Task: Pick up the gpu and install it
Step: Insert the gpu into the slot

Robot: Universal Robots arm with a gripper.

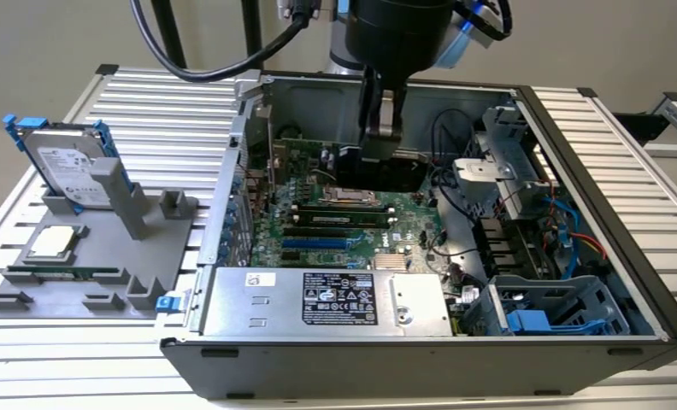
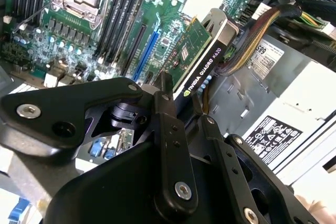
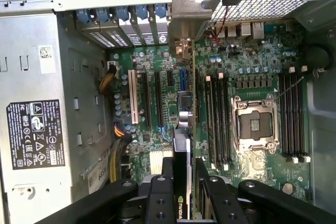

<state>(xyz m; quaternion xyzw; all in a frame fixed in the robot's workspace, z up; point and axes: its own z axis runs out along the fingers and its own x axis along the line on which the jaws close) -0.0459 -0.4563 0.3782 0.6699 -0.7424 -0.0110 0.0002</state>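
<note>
Now your pincer (image 2: 178,103) is clamped on the gpu (image 2: 202,56), holding it edge-down above the motherboard (image 3: 252,61) slots for seating.

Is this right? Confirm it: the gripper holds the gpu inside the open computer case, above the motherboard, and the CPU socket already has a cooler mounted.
Not quite. The gripper does hold the gpu above the motherboard inside the case, but the CPU socket is bare, as the first wrist view shows.
</note>
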